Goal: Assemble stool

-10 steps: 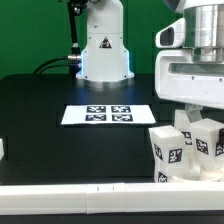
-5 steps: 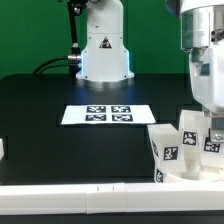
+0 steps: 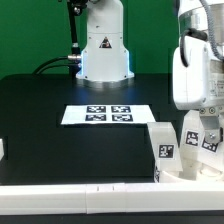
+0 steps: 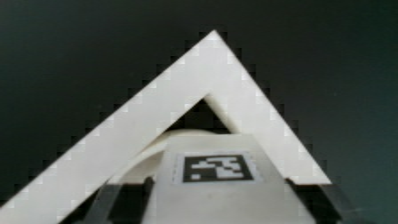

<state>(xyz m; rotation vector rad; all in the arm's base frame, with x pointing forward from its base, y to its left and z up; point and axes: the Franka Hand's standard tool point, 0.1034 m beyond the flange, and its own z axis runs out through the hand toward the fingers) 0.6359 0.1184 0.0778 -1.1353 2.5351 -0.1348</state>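
Tool [image 3: 205, 128] over tagged stool legs [image 3: 163, 150]

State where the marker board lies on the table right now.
In the exterior view, the marker board lies flat near the middle of the black table, in front of the robot base and to the exterior view's left of the tagged legs.

No readable words, brands or numbers appear. The only signs are a triangular warning sticker on the robot base and black-and-white square tags: four on the marker board [image 3: 109, 114], at 9 o'clock from the legs; one each on the stool legs [image 3: 164, 152] in the exterior view; one on the leg [image 4: 217, 168] in the wrist view.
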